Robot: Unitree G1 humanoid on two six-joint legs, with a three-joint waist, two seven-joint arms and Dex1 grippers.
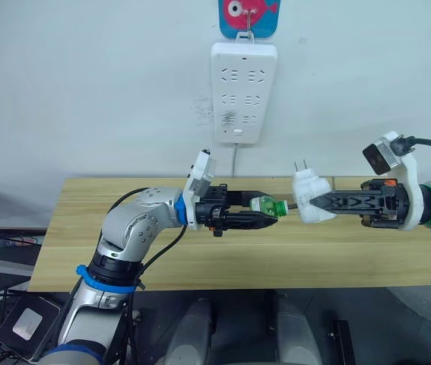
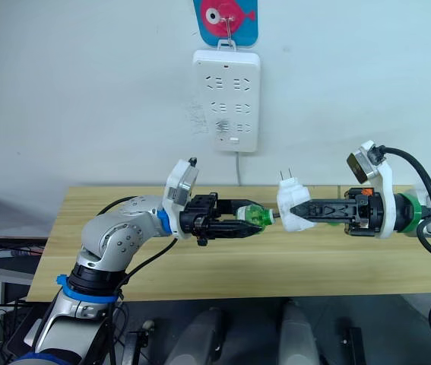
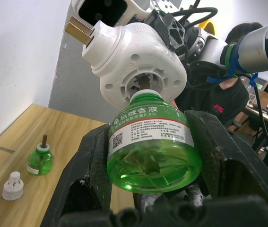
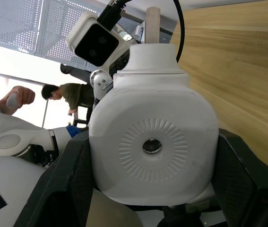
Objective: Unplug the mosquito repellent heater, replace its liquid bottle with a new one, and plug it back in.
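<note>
Above the wooden table (image 1: 200,258), my right gripper (image 1: 318,204) is shut on the mosquito repellent heater (image 1: 310,196), a small white rounded unit with its plug prongs pointing up. My left gripper (image 1: 267,214) is shut on a green liquid bottle (image 1: 268,205) with a white label. The bottle (image 3: 150,137) is held sideways with its neck pointed at the ribbed round opening of the heater (image 3: 138,61). In the right wrist view the heater (image 4: 152,142) sits between that gripper's black fingers (image 4: 72,179), its vented face with a small hole turned to the camera.
A long white socket strip (image 1: 244,91) hangs on the wall above the table's back edge, under a blue and pink hook. Another green bottle (image 3: 40,160) with a brown wick and a small white cap (image 3: 13,185) stand on the table. People are in the background.
</note>
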